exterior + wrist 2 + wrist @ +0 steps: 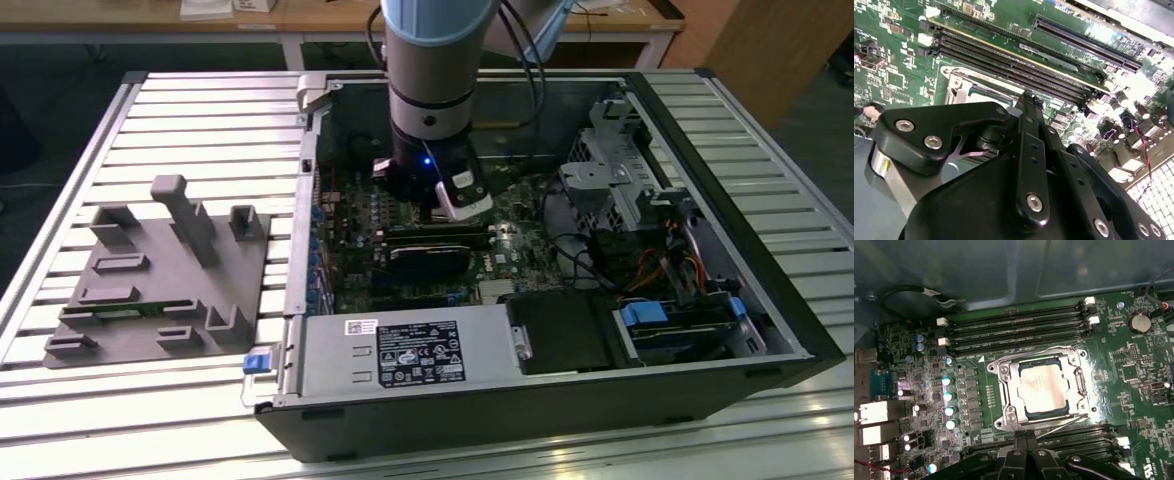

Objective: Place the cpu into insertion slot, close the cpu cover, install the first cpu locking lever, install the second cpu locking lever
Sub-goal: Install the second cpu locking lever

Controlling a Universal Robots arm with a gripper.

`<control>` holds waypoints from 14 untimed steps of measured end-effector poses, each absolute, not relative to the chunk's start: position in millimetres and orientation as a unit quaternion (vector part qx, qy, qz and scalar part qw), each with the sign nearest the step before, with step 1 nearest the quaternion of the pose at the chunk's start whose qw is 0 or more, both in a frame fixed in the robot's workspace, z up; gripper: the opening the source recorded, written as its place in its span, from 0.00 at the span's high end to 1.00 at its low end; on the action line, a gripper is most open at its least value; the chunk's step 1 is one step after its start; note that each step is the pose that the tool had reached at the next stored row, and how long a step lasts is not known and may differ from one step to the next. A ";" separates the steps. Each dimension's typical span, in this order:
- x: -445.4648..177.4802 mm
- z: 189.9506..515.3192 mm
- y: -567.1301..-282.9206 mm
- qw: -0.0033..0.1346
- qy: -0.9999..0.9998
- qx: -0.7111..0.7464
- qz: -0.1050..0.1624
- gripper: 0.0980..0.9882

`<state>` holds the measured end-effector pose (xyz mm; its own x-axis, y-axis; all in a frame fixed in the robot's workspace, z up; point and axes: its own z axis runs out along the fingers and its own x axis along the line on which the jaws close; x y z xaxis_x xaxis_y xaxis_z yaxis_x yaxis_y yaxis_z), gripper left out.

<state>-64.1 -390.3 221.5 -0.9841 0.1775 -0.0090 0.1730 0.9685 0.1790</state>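
In the first wrist view the cpu (1043, 387), a pale silvery square, lies in the insertion slot (1000, 423). The cpu cover (1006, 390), a silvery frame, lies flat around it. One thin wire lever (1029, 354) runs along the slot's side by the memory slots. Another wire lever (1064, 424) slants off the side nearest my gripper (1023, 445). Its fingers stand together, shut, just short of the slot's edge, with nothing visible between them. The second wrist view has the gripper (1026, 100) pointing at a corner of the slot (961, 90). In the exterior view the gripper (454, 205) is low inside the computer case.
Long black memory slots (1014, 330) flank the socket on two sides. A row of capacitors (947, 395) and a coin battery (1139, 322) stand nearby. In the exterior view a black card (427, 255), drive cage (614, 180) and power supply (400, 355) crowd the case. A grey fixture (160, 280) sits on the exterior view's left.
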 end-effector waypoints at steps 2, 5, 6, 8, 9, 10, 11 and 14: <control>-64.4 220.1 -393.5 0.012 0.992 0.088 0.094 0.99; -65.1 217.4 -397.9 0.011 0.991 0.088 0.104 0.99; -65.5 216.7 -399.2 0.011 0.990 0.088 0.107 0.99; -66.9 214.9 -400.7 0.010 0.990 0.088 0.113 0.99; -67.8 214.0 -401.1 0.010 0.989 0.088 0.116 0.99; -69.0 212.9 -401.1 0.010 0.989 0.088 0.118 0.99; -70.3 211.7 -401.1 0.010 0.989 0.088 0.119 0.99; -72.8 207.7 -401.1 0.009 0.988 0.087 0.123 0.99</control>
<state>-72.8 -401.1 207.7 -0.9846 0.1746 0.0034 0.1701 0.9543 0.2458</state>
